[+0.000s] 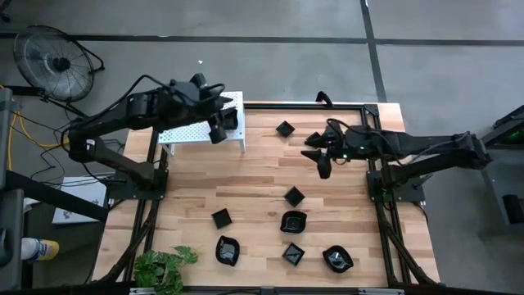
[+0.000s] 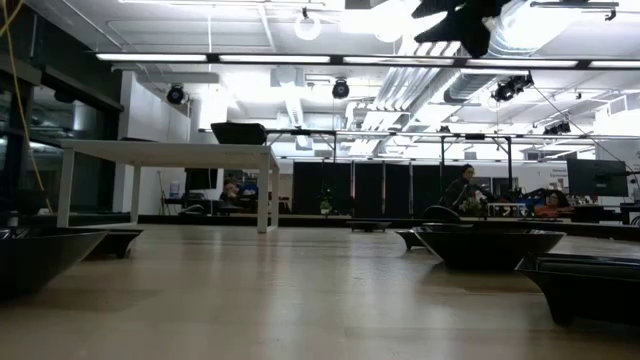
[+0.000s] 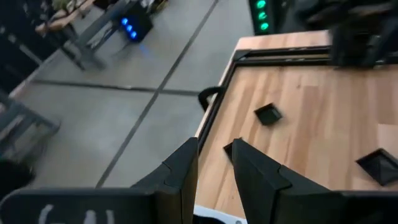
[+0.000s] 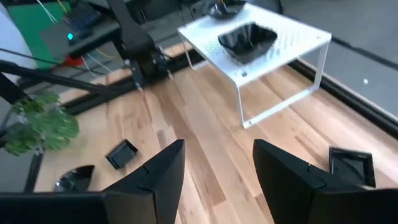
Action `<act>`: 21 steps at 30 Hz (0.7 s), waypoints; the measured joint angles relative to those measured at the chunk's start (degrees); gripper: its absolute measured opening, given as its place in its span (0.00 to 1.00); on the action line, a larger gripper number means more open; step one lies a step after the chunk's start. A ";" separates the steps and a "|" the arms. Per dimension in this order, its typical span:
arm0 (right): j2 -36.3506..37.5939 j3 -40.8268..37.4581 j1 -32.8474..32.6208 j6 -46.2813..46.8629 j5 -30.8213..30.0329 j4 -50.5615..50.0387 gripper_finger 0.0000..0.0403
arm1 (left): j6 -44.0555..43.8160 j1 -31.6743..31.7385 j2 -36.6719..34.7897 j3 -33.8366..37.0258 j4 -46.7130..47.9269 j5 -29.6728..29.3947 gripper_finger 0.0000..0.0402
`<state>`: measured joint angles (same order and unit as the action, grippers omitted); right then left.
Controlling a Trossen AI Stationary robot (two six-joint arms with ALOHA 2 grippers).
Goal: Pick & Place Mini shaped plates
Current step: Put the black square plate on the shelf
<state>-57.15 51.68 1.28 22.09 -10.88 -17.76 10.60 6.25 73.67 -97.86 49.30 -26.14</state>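
Several mini shaped plates, small, glossy and black, lie flat on the wooden table: one (image 1: 284,129) near the far edge, one (image 1: 294,196) mid-table, others (image 1: 294,221) toward the near edge. Another plate (image 4: 245,38) rests on the top of the white perforated shelf (image 1: 188,133) at the far left. My left gripper (image 1: 223,124) hovers above the shelf's right end, open by a narrow gap (image 3: 216,144), with nothing in it. My right gripper (image 1: 323,164) hangs open above the table's far right part (image 4: 219,146), with nothing between its fingers; a plate (image 4: 351,163) lies just beyond one finger.
A potted plant (image 1: 164,266) stands at the near left corner. A black frame (image 1: 385,176) borders the table on both sides. A fan (image 1: 53,61) stands on the floor at the far left. Bare wood (image 1: 246,176) lies between the shelf and the near plates.
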 joint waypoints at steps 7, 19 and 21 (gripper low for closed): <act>-4.55 0.00 5.59 0.36 3.99 -0.93 0.46 | 1.22 -4.71 -2.00 0.00 0.16 -0.42 0.24; -13.61 0.00 19.57 1.43 8.12 -11.37 0.46 | 1.76 -10.15 -2.49 0.00 0.17 -1.25 0.24; -15.95 0.00 22.11 0.30 6.69 -14.35 0.46 | 1.71 -10.19 -2.49 0.00 0.17 -1.33 0.24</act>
<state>-73.10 51.68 23.39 22.39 -4.19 -32.11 12.31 -3.95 71.18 -97.86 49.47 -27.47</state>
